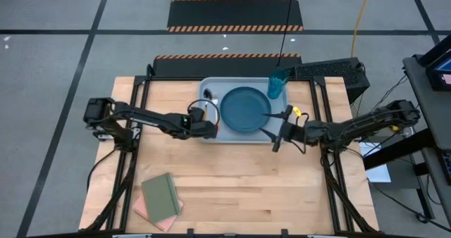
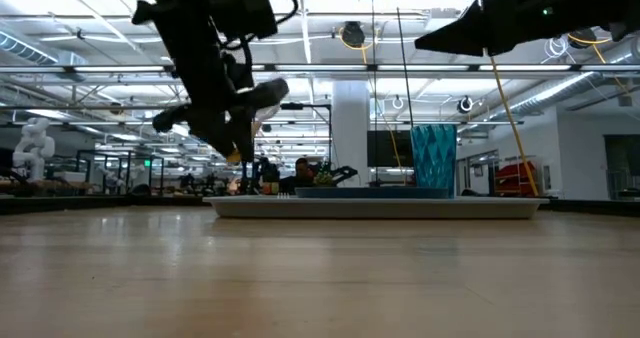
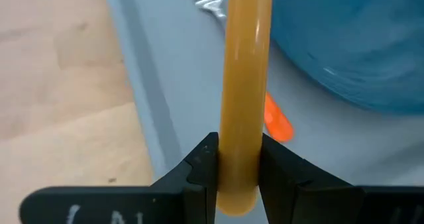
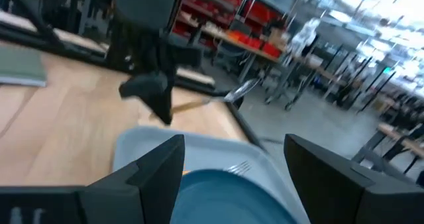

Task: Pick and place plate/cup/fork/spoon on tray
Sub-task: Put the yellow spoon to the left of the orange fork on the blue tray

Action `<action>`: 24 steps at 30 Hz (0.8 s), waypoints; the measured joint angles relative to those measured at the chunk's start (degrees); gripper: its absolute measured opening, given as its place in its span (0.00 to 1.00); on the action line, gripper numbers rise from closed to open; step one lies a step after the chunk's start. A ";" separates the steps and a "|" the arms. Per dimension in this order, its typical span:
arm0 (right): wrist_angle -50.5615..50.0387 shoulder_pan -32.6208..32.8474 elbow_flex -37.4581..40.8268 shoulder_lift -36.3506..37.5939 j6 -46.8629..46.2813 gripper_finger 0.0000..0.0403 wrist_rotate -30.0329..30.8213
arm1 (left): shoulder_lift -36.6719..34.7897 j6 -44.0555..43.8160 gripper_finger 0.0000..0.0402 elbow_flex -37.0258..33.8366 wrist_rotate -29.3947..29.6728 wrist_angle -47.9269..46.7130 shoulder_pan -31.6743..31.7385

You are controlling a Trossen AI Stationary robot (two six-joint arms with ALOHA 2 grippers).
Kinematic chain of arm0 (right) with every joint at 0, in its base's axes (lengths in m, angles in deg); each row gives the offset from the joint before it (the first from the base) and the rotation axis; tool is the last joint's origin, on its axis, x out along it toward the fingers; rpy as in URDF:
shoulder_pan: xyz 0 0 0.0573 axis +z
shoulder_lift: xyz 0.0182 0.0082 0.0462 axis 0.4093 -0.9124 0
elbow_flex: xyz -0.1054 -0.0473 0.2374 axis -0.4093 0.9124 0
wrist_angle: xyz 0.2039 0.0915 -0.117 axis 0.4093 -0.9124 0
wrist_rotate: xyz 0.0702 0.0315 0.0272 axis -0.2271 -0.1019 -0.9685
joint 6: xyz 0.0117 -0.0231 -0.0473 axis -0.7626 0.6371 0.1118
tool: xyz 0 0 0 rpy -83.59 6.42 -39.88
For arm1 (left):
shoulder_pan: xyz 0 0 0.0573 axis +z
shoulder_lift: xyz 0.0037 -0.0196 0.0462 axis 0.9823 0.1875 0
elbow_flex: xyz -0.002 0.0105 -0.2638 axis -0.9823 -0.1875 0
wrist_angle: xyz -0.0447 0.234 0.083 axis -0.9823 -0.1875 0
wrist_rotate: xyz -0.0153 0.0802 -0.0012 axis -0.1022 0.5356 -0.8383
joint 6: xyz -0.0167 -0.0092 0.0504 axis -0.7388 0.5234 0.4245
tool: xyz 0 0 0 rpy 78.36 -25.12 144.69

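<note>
The grey-blue tray (image 1: 211, 134) lies at the table's far middle. The teal plate (image 1: 244, 110) rests on it, and the teal cup (image 1: 277, 85) stands upright in its far right corner. The fork lies flat on the tray beside the plate, with its tines (image 3: 205, 2) and its orange handle (image 3: 278, 121) showing. My left gripper (image 1: 211, 127) is above the tray's left part, shut on the spoon (image 2: 262, 96). My right gripper (image 1: 280, 131) hangs open and empty above the tray's right edge. My left gripper pinches the free end of the spoon's orange-yellow handle (image 3: 242, 131) between its two fingers (image 3: 202, 161). The handle runs sideways out of the fingers, across them. The spoon is lifted clear above the tray, tilted, with its silver bowl (image 2: 272, 88) up.
A green notebook (image 1: 161, 194) lies on a pink one at the table's near left. Bare wood lies between the tray and the near edge. The arms' mounts stand at the left and right edges.
</note>
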 joint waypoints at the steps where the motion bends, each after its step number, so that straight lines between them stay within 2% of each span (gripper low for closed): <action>1: 1.29 0.00 0.63 0.55 0.83 0.63 0.02 | 0.90 -1.49 0.20 0.00 0.02 0.46 0.34; 6: 4.72 0.02 2.42 3.19 7.30 0.63 0.00 | 6.12 -7.19 0.20 -0.07 -1.40 5.10 1.96; 11: 4.17 -0.13 2.79 3.98 12.46 0.63 -0.01 | 9.93 -11.14 0.20 0.04 -8.42 9.11 4.48; 24: 6.08 -0.13 2.79 3.99 18.04 0.63 -0.20 | 10.66 -12.77 0.20 0.94 -14.89 5.00 9.68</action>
